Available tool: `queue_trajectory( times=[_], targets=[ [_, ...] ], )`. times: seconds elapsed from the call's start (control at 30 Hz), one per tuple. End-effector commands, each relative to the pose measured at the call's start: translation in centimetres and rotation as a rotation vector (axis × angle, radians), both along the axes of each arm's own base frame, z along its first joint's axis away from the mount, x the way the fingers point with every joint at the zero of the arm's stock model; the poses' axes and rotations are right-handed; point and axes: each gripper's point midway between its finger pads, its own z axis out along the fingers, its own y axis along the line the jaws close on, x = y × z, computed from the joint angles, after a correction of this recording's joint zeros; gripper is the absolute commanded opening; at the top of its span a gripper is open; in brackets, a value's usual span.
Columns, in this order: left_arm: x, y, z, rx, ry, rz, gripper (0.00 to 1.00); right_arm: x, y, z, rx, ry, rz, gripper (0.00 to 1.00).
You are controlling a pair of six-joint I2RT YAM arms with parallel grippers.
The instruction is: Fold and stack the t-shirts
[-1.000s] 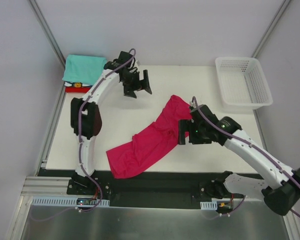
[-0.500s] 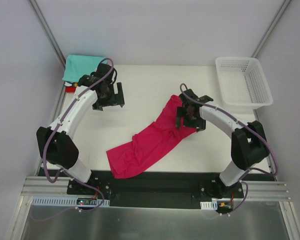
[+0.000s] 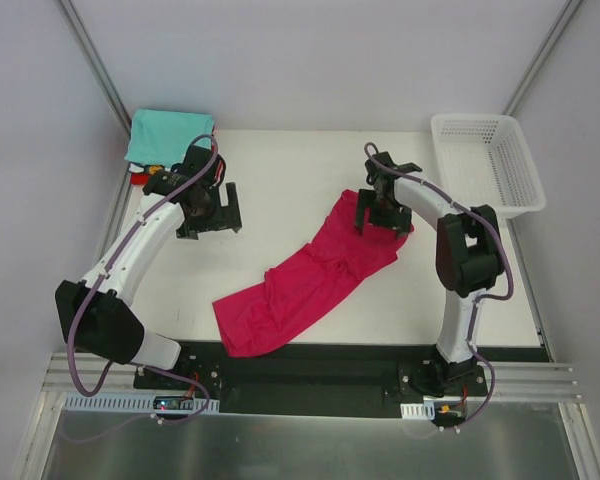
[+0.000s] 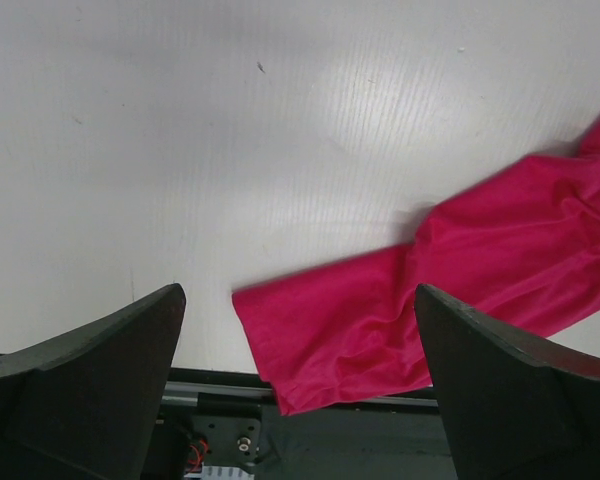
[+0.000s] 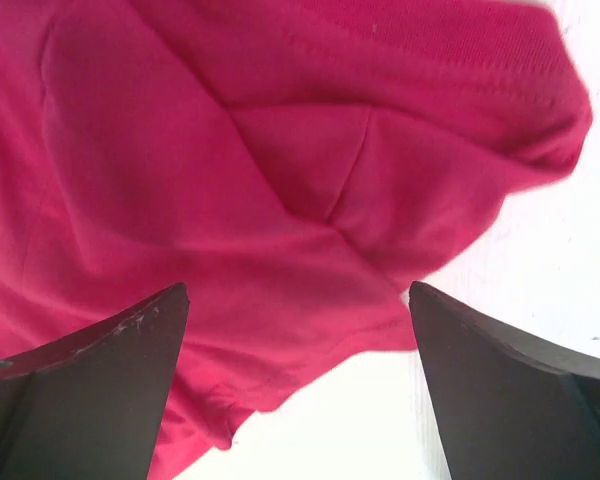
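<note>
Counting shirts, I make out three: one magenta t-shirt (image 3: 310, 275) lying crumpled diagonally across the table (image 3: 280, 170), and a folded teal t-shirt (image 3: 165, 135) on a red t-shirt (image 3: 138, 172) in the far left corner. One white basket (image 3: 475, 208) sits far right. The right gripper (image 3: 382, 216) hangs over the magenta shirt's far end and the left gripper (image 3: 211, 213) over bare table near the stack, both gaping wide and empty.

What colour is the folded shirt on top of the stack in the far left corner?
The top shirt is teal, seen best in the top external view.
</note>
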Motion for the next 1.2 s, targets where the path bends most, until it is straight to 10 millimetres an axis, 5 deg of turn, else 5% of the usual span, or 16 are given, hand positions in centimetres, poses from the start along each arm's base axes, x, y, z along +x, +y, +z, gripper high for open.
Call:
queue_trajectory(
  times=[0.0,0.27,0.7,1.17],
  targets=[
    [-1.2,0.3,1.1,-0.01,-0.02,0.003,0.99,1.0,-0.3,0.3,-0.013,0.045,0.018,0.96],
    [-2.1,0.5,1.8,-0.025,-0.028,0.014,0.99,2.5,0.4,-0.5,0.046,0.085,0.008,0.96],
    [-3.6,0.7,2.2,-0.04,-0.035,0.003,0.99,6.9,5.4,-0.9,0.219,0.1,0.093,0.96],
    [-5.2,1.4,2.6,-0.024,-0.027,-0.002,0.99,12.8,5.7,-0.7,0.481,0.04,0.073,0.96]
  ],
)
